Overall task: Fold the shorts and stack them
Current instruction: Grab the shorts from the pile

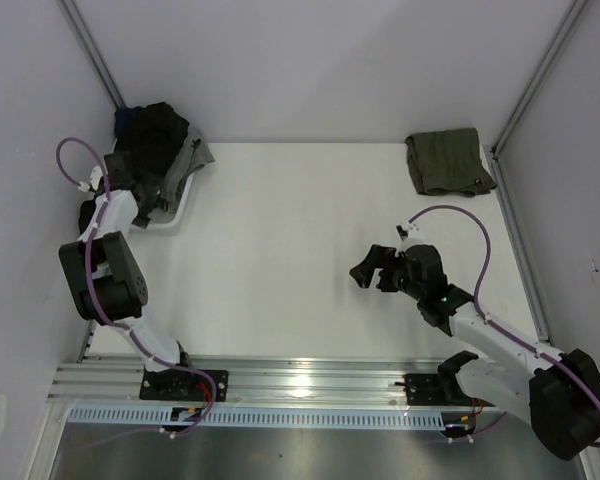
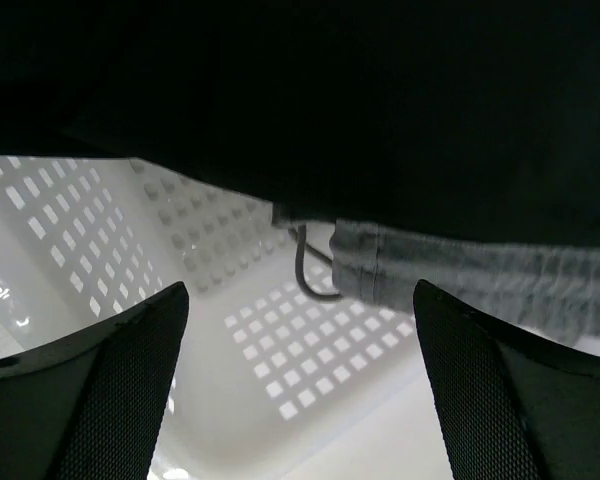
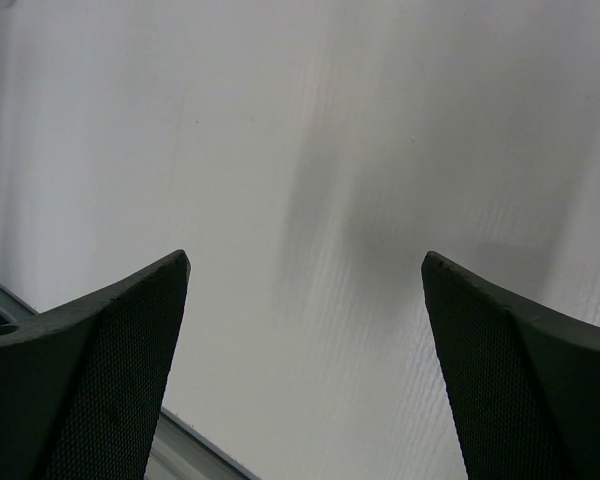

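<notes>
Left gripper stood open at black shorts in basket | right gripper was open, empty, over table | olive shorts lay folded, far right | should pinch black cloth only, lift clear.

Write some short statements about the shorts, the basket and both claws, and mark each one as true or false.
1. The olive-green shorts lie folded at the far right corner of the table. True.
2. The right claw holds them. False: it is open above bare table, apart from them.
3. The left claw is open at the white basket. True.
4. The black clothing lies spread at the table's middle. False: it is heaped in the basket.
</notes>
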{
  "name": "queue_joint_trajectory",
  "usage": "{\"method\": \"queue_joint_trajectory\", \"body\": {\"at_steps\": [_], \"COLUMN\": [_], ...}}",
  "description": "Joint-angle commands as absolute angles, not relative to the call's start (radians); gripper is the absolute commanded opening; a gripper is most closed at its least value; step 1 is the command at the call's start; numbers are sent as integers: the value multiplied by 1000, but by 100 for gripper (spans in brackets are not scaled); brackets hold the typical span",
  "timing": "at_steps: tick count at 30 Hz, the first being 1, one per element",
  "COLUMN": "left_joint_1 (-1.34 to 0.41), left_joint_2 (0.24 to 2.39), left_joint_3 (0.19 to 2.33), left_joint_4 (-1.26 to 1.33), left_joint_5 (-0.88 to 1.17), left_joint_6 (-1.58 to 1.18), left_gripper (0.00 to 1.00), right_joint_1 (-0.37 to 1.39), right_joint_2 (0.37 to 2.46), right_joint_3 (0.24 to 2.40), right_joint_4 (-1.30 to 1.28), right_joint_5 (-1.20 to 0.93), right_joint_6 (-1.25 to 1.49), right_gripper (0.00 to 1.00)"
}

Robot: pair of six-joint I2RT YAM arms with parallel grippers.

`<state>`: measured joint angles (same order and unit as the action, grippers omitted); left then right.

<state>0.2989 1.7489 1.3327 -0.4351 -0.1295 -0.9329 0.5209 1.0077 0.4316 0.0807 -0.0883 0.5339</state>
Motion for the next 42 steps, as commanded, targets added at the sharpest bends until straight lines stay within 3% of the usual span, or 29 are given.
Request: {"method": "queue_joint_trajectory", "body": {"at_steps": [1, 9, 13, 14, 15, 17, 18, 20, 22, 24, 31, 37, 38, 39, 41, 42], "left_joint_1": [311, 313, 313, 313, 311, 311, 311, 310, 310, 310, 307, 298, 299, 305, 322, 327], "left_joint_2": [1752, 1775, 1813, 1824, 1833, 1822, 1815, 1801, 1809, 1825, 1769, 1749, 1744, 1741, 1738, 1738], "left_joint_3": [1358, 1339, 1365, 1394, 1410, 1390, 1369, 1382, 1440, 1474, 1516, 1747, 1749, 1720, 1677, 1601], "left_joint_4": [-362, -247, -176, -175, -173, -119, -53, -37, -79, -100, -40, -184, -224, -277, -296, -273], "left_joint_5": [-236, -367, -374, -371, -389, -381, -370, -371, -365, -364, -305, -247, -250, -250, -229, -181], "left_joint_6": [-1048, -1153, -1146, -1140, -1140, -1138, -1132, -1111, -1097, -1088, -1032, -974, -988, -1023, -1060, -1086], "left_gripper": [95, 89, 75, 71, 56, 40, 20, 12, 12, 0, 0, 3, 19, 52, 81, 86], "right_joint_1": [525, 522, 518, 518, 518, 518, 518, 512, 511, 511, 508, 509, 511, 511, 511, 512], "right_joint_2": [1031, 1107, 1135, 1138, 1140, 1152, 1157, 1164, 1169, 1173, 1201, 1216, 1221, 1226, 1238, 1244], "right_joint_3": [436, 437, 437, 437, 436, 437, 437, 440, 439, 436, 442, 442, 442, 443, 445, 445], "right_joint_4": [147, 189, 201, 204, 210, 212, 212, 212, 215, 224, 224, 230, 232, 236, 247, 248], "right_joint_5": [-110, -161, -176, -179, -183, -183, -183, -189, -192, -192, -190, -196, -198, -201, -213, -216], "right_joint_6": [520, 535, 540, 545, 543, 545, 546, 548, 548, 551, 549, 552, 555, 557, 560, 561], "right_gripper": [99, 99, 99, 99, 99, 99, 99, 99, 99, 99, 99, 99, 99, 99, 99, 99]}}
